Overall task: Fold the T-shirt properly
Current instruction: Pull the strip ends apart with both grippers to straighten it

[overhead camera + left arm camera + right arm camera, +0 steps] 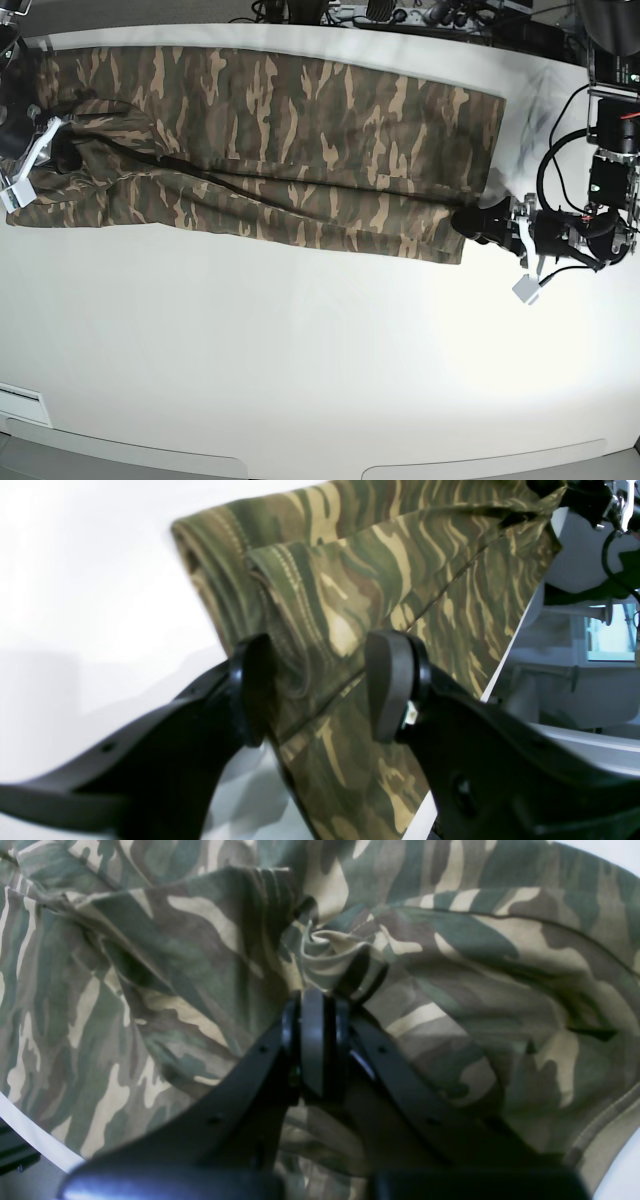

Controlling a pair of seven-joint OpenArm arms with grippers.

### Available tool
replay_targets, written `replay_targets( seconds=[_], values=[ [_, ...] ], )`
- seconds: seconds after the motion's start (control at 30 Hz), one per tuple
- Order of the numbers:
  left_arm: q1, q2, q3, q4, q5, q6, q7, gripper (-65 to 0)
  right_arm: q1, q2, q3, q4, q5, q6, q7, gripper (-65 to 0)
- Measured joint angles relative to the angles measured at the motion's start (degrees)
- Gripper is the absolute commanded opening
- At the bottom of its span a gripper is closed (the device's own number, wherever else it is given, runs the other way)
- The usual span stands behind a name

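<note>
Two layers of the T-shirt (270, 130) lie folded in a long band on the white tabletop (300, 360), long axis running left-right in the base view. Right gripper (315, 1040) is pinched together on bunched cloth at one end; left gripper (320, 685) stands apart, straddling the hem at the other.

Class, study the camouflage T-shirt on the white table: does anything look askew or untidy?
Yes. The camouflage-print cloth T-shirt lies mostly flat, but near the right hand the cloth is bunched into twisted wrinkles, not smooth like the rest.
</note>
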Motion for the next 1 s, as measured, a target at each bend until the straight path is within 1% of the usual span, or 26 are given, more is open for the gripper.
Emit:
replay_targets(
  seconds=[0.03,0.07,0.1,0.17,0.2,0.23,0.33,0.37,0.43,0.5,0.6,0.63,0.7,0.77,0.83,0.87,0.9,0.93,1.0],
  values=[
    [0.0,-0.2,0.0,0.0,0.0,0.0,0.0,-32.6,0.0,-0.3,0.0,0.0,0.0,0.0,0.0,-61.8],
    [0.1,-0.5,0.0,0.0,0.0,0.0,0.0,-32.6,0.0,-0.8,0.0,0.0,-0.2,0.0,-0.2,-55.3],
    [0.2,-0.9,0.0,0.0,0.0,0.0,0.0,-32.6,0.0,-1.5,0.0,0.0,-0.7,0.0,-0.8,-47.8],
    [0.3,-1.6,0.0,0.0,0.0,0.0,0.0,-32.6,0.0,-3.1,0.0,0.0,-5.1,0.0,-1.2,-31.9],
    [0.3,-1.7,0.0,0.0,0.0,0.1,0.0,-32.6,-0.1,-3.7,0.0,0.0,-7.5,-0.7,-1.5,-27.0],
    [0.4,-1.8,0.0,0.0,0.0,0.2,0.0,-32.6,-0.2,-4.2,0.0,0.0,-8.6,-1.8,-1.3,-25.6],
    [0.5,-1.6,0.0,0.0,0.0,0.2,0.0,-32.6,0.0,-4.1,0.0,0.0,-8.6,-3.9,-1.2,-25.6],
    [0.5,-1.6,0.0,0.0,0.0,0.2,0.0,-32.6,0.1,-4.1,0.0,0.0,-8.6,-3.9,-2.1,-25.6],
    [0.4,-1.7,0.0,0.0,0.0,0.2,0.0,-32.6,0.4,-3.9,0.0,0.1,-7.7,-3.9,-5.1,-25.6],
    [0.5,-2.1,0.0,0.0,0.0,0.2,0.0,-32.6,0.5,-3.3,0.0,0.9,-5.0,-4.0,-9.2,-25.6],
    [0.5,-3.3,0.0,0.0,0.0,0.2,0.0,-32.6,0.4,-1.9,0.0,4.5,2.5,-3.8,-16.5,-25.6],
    [0.4,-3.8,0.0,0.0,0.0,0.2,0.0,-32.5,0.3,-1.3,0.0,6.3,5.1,-3.8,-17.8,-25.6],
    [0.4,-4.1,0.0,0.0,0.0,0.2,0.0,-32.5,0.3,-0.3,0.7,10.2,11.1,-3.7,-17.3,-25.6],
    [0.5,-4.2,0.0,0.0,0.0,0.2,0.2,-32.6,0.5,0.7,2.0,14.5,17.9,-1.8,-17.1,-25.6],
    [0.5,-4.3,0.0,0.0,0.0,0.2,0.2,-32.6,0.6,0.9,3.3,17.8,22.0,-0.8,-17.1,-26.1],
    [0.5,-4.5,0.0,0.0,0.0,0.2,0.0,-32.6,0.6,0.9,3.8,18.9,23.9,-0.2,-17.3,-27.4],
    [0.5,-4.9,0.0,0.0,0.0,0.2,0.0,-33.6,0.5,0.8,3.8,19.7,24.7,-0.2,-17.4,-32.1],
    [0.5,-5.2,0.0,0.0,0.0,0.2,0.0,-36.2,0.5,0.8,3.8,19.9,24.6,0.2,-16.1,-39.9],
    [0.5,-6.1,0.0,0.0,0.0,0.2,0.0,-44.3,0.5,0.0,3.8,19.9,20.4,0.1,-10.4,-60.6]
  ],
)
